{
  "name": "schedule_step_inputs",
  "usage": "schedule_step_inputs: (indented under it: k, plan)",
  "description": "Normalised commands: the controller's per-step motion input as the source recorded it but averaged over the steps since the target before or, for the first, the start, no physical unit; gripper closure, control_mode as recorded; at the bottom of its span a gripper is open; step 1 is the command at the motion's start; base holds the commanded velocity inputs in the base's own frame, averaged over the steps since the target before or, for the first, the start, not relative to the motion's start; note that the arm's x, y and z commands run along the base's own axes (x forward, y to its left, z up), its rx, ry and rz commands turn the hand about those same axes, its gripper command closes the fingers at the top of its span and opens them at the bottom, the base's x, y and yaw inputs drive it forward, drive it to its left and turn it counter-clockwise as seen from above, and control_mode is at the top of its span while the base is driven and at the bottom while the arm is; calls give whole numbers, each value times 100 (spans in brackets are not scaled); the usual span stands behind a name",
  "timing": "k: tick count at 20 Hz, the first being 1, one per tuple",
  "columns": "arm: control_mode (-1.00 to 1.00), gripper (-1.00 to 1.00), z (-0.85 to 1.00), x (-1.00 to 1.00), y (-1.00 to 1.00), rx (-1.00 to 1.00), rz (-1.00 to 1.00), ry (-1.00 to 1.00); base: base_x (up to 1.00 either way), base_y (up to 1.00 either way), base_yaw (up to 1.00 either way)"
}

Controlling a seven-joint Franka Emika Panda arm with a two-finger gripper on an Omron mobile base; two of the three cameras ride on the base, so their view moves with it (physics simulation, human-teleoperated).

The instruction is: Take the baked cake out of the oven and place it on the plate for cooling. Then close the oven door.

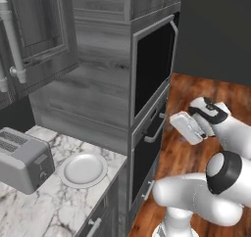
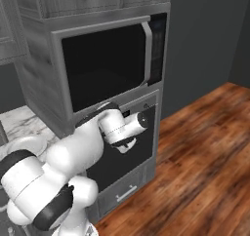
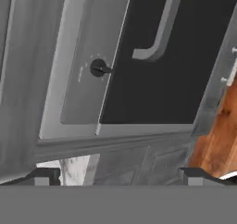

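The oven (image 1: 147,148) is built into the grey cabinet column, and its dark oven door (image 3: 162,79) is shut. A silver bar handle (image 3: 159,31) runs across the door, with a dark knob (image 3: 98,68) on the grey panel beside it. My gripper (image 1: 177,123) hangs a short way in front of the handle (image 1: 156,129), facing the door. Its fingertips (image 3: 44,176) stand wide apart and hold nothing, so it is open. The round white plate (image 1: 83,169) lies empty on the marble counter left of the oven. The baked cake is hidden.
A grey toaster (image 1: 22,157) stands left of the plate. A larger black-glass unit (image 1: 152,67) sits above the oven. A drawer (image 2: 122,193) lies below the oven door. Wooden floor (image 2: 205,147) spreads to the right. My arm crosses in front of the oven in the right base view.
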Motion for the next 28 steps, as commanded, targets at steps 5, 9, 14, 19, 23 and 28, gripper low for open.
schedule_step_inputs:
  k: [5,9,14,19,23,28]
  plan:
    - [-100,-100,-54,62,-1,24,0,0,0,0,0]
    - [-100,-100,-19,63,-1,15,0,0,0,0,0]
    - [-100,-100,-52,53,0,8,0,0,0,0,0]
    - [-100,-100,-29,71,-17,13,0,0,0,0,0]
    - [-100,-100,-31,66,-22,13,0,0,0,0,0]
    - [-100,-100,-41,59,-12,8,0,0,0,0,0]
